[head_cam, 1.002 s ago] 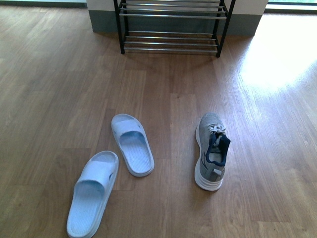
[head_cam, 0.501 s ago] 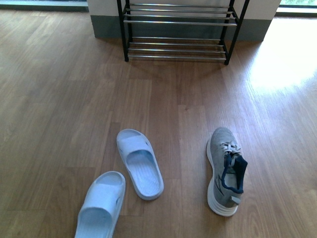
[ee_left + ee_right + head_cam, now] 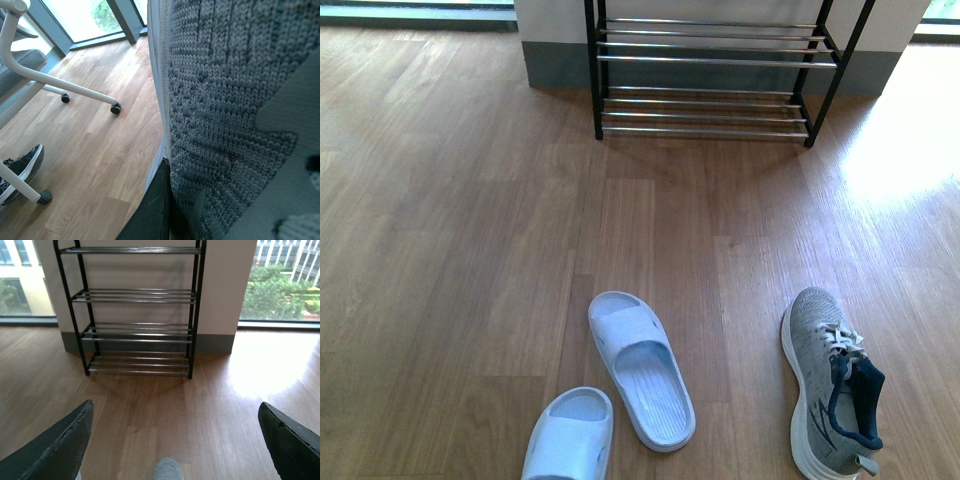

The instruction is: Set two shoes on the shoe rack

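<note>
Shoe rack [image 3: 715,60] nearer; sneaker [image 3: 825,400], slippers [image 3: 640,375] shifted lower-right in front view.

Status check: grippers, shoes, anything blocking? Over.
Left gripper shut on one sneaker. Right gripper open, other sneaker on floor. Shoe rack ahead, no shoes on it. Two slippers aside, not blocking.

The wooden floor [image 3: 450,250] carries the shoe rack [image 3: 710,61], standing against the far wall. Nearer, a pale blue slide [image 3: 642,368] and a second slide [image 3: 570,438] lie close together. A grey knit sneaker [image 3: 830,390] lies apart on their right, toe towards the rack.
</note>
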### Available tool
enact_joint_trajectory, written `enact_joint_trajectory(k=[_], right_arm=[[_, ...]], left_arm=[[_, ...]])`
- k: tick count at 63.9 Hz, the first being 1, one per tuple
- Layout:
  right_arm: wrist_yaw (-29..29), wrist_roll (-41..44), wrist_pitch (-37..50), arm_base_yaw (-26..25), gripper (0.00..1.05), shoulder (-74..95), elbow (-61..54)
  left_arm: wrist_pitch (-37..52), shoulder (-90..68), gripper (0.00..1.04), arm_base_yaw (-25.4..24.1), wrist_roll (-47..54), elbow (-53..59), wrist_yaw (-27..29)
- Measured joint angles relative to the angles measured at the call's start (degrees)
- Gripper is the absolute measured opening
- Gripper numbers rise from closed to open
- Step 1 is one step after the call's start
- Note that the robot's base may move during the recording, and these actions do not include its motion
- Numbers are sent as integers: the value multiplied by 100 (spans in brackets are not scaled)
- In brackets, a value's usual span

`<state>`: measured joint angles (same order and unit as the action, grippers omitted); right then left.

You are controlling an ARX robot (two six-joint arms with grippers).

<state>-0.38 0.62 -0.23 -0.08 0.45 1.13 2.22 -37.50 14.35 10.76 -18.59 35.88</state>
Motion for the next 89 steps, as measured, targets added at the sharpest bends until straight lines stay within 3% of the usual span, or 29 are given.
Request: enact_joint_trajectory(k=[6, 16, 27, 42, 56, 75, 89], right_arm=[[-140, 636, -39, 302, 96, 817, 63], [-46, 920, 1746, 570, 96, 3829, 461], [120, 1119, 3654, 254, 96, 8137, 1698], [295, 1414, 3862, -361, 96, 12168, 3025], [396, 1375, 3773, -857, 96, 13247, 3565], [74, 599, 3394, -688, 96, 14023, 4197], [94, 525, 3536, -684, 96, 14541, 4568]], left_arm=[[0, 0, 6, 2, 0, 0, -7], [0, 0, 6, 2, -2, 0, 0], [0, 0, 6, 2, 0, 0, -11], [0, 0, 6, 2, 0, 0, -7], [0, 0, 6, 2, 0, 0, -7], [0, 0, 6, 2, -2, 0, -7], [0, 0, 6, 2, -2, 0, -7]])
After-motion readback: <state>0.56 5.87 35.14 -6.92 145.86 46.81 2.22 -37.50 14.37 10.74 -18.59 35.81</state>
